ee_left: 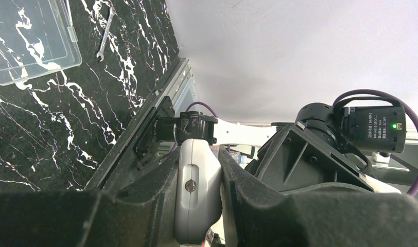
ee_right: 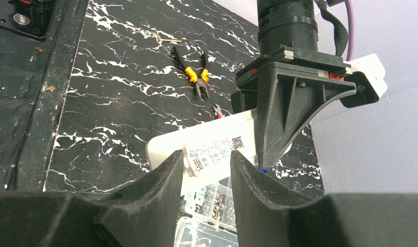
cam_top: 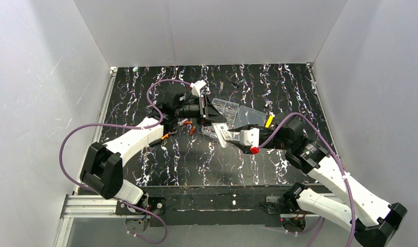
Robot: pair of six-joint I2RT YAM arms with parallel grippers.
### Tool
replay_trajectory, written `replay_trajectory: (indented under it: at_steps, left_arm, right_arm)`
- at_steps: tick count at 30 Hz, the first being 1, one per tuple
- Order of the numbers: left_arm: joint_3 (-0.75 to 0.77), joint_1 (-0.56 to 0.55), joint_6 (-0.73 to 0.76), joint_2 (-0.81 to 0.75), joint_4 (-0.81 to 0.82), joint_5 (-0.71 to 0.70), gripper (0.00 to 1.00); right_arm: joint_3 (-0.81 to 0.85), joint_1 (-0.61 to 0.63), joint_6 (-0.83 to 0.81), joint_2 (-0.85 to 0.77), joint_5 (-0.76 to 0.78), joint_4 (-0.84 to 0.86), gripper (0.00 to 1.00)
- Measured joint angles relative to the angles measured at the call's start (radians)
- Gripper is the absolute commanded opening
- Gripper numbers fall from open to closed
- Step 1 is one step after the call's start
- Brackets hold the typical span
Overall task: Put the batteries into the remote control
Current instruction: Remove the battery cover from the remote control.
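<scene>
The remote control (ee_right: 163, 146) is held off the table between the two arms, white, its printed label with a small code square facing the right wrist camera. My left gripper (ee_left: 196, 206) is shut on one end of it (ee_left: 196, 170); one of its black fingers (ee_right: 271, 118) comes down on that end. My right gripper (ee_right: 205, 154) has its jaws partly apart, their tips at the remote's near edge on either side of the label, with nothing pinched between them. From above, the remote (cam_top: 223, 133) hangs between the left gripper (cam_top: 215, 119) and the right gripper (cam_top: 233, 135). The batteries are out of view.
A clear compartment box of screws (ee_right: 217, 198) lies just under the remote, its lid (ee_left: 27, 41) open beside it. Orange-handled pliers (ee_right: 194, 77) and small red cutters (cam_top: 186, 123) lie on the black marbled table. A wrench (ee_left: 105, 33) lies to the right of the lid.
</scene>
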Motion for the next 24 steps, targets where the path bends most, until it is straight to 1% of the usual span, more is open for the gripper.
replay_trajectory:
  at_steps: [24]
  left_arm:
    - [0.000, -0.010, -0.010, 0.012, 0.000, 0.010, 0.00]
  right_arm:
    - [-0.015, 0.000, -0.013, -0.023, 0.014, -0.037, 0.47]
